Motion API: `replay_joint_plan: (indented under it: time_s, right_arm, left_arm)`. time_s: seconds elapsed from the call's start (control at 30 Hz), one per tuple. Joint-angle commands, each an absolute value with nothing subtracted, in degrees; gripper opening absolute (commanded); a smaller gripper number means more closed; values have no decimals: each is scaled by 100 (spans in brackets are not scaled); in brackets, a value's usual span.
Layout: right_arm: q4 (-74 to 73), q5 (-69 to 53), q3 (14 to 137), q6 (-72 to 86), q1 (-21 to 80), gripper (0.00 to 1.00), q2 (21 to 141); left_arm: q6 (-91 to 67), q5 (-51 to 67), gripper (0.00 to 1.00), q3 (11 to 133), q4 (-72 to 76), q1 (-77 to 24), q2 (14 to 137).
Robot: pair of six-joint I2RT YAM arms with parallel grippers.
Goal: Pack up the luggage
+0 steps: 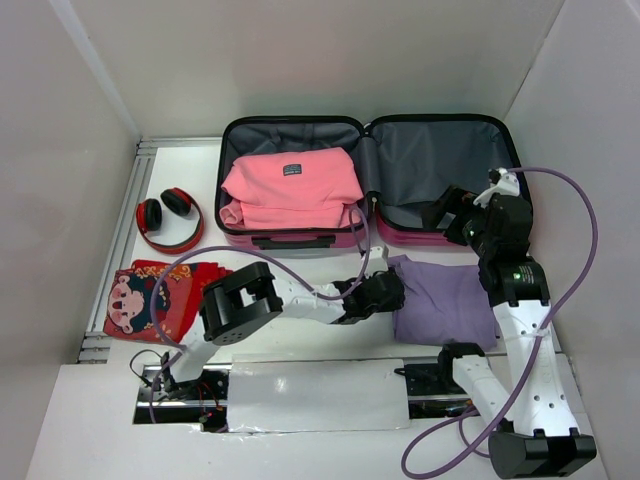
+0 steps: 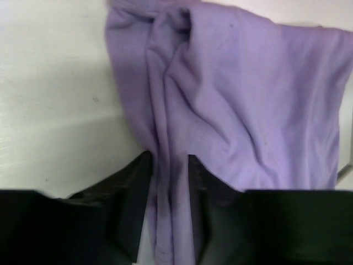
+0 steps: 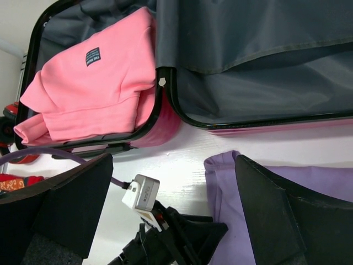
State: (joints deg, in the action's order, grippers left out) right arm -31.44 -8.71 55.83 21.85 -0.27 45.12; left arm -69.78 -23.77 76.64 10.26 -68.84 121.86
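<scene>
1. Top external view: the small hard-shell clamshell luggage [image 1: 430,160] lies open at the far side of the white table [image 1: 300,270], with a pink shell, black rim and grey fabric lining.
2. A folded pink fleece garment [image 1: 290,190] fills the luggage's left half. The small dark label [image 1: 292,169] on it carries white print too small to read. The right wrist view shows the same label [image 3: 92,56] closer, and the lettering is still unclear.
3. A crumpled lilac cotton garment [image 1: 445,300] lies on the table just in front of the luggage's right half.
4. The left gripper [image 1: 392,291] sits at that garment's left edge. In the left wrist view its black fingers [image 2: 135,187] are nearly together, pinching a lilac fold.
5. The right gripper [image 1: 458,215] hovers over the near rim of the luggage's right half. Its jaws are spread wide and hold nothing.
6. Red-and-black over-ear headphones [image 1: 168,220] rest just left of the luggage.
7. A red printed cloth with a cartoon face [image 1: 160,300] lies in front of and to the left of the luggage.
</scene>
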Motion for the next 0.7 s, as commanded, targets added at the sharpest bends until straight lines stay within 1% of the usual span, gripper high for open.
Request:
replay_joint_plan:
  time_s: [0.0, 0.07, 0.1, 0.13, 0.2, 0.3, 0.4, 0.57, 0.67]
  right_arm:
    - [-3322, -853, 5687, 2259, -53, 97, 4430]
    - [-3322, -853, 5687, 2259, -53, 97, 4430]
    - [-3322, -853, 5626, 2259, -53, 97, 4430]
    - [-3322, -853, 5625, 2259, -53, 97, 4430]
    - [-3322, -853, 5564, 2259, -53, 97, 4482]
    - [-3322, -975, 5353, 2328, -53, 97, 4482]
    - [-3155, -1317, 4941, 2434, -53, 96, 4482]
    - [-3155, -1642, 4387, 2435, -53, 96, 4482]
    - [-3085, -1793, 3982, 2435, -53, 96, 4412]
  left_arm:
    - [-6865, -2531, 42, 7603, 421, -6908, 12568]
    - [-6742, -2479, 33, 7532, 536, -6908, 12568]
    - [-6550, -2418, 23, 7463, 623, -6908, 12507]
    - [-6443, -2417, 17, 7462, 563, -6908, 12446]
    - [-6390, -2417, 0, 7409, 396, -6855, 12332]
    - [-6197, -2417, 0, 6884, 395, -6663, 12007]
    - [-6144, -2120, 0, 6119, 456, -6304, 11419]
    - [-5906, -1925, 0, 4706, 457, -6038, 10285]
    - [-5958, -1924, 0, 4239, -103, -5977, 9678]
